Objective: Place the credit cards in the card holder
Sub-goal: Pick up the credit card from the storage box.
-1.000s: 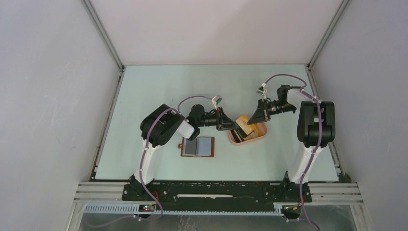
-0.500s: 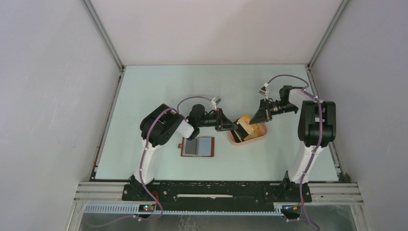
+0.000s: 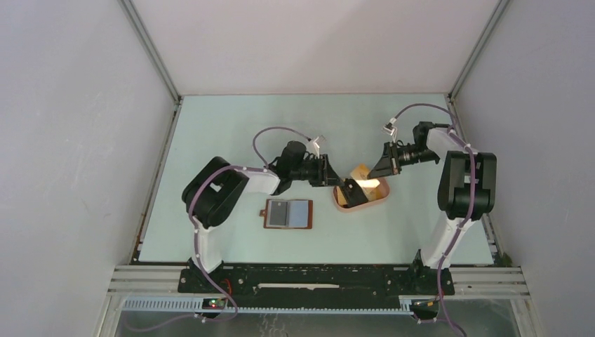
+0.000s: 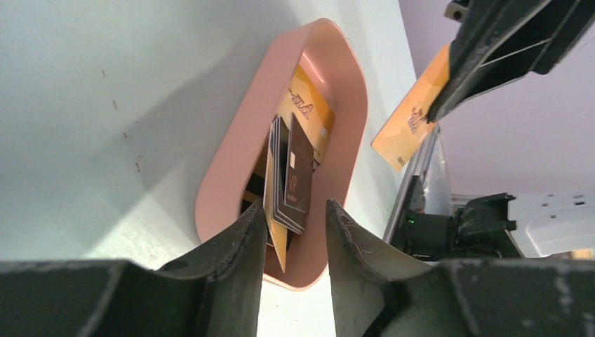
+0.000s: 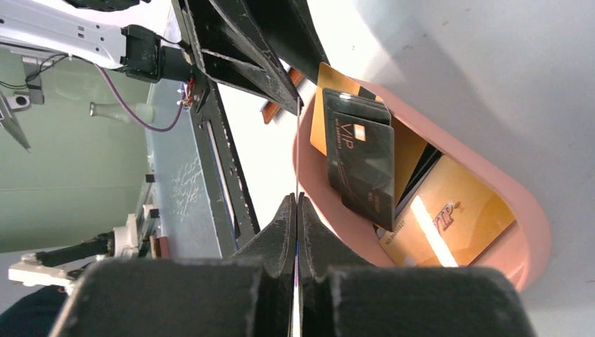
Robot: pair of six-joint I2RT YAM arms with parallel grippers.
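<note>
1. The pale green table (image 3: 231, 140) carries everything; both arms reach in towards its middle and stand close to one another.
2. The left gripper (image 4: 295, 210) hangs over one end of the tray; its jaws are parted a moderate way and straddle the upright cards without clamping them; a gap shows beside one finger.
3. The right gripper (image 5: 296, 200) is pinched tight on one card, held clear above the tray.
4. The pink oval plastic tray (image 4: 351, 91) sits right of centre.
5. The reddish-brown leather card holder (image 3: 288, 213) lies open and flat, well apart from the tray on its left; whether any pocket is filled I cannot tell.
6. The stack of black and tan-yellow credit cards (image 4: 291, 175) stands on edge inside the tray; unclamped, it may topple or fan out.
7. The single tan-yellow credit card (image 4: 410, 119) is gripped near one end; it could pivot or slip in transit; pushed at a pocket, it may simply slide the unheld card holder; the crowded grippers could also clash.
</note>
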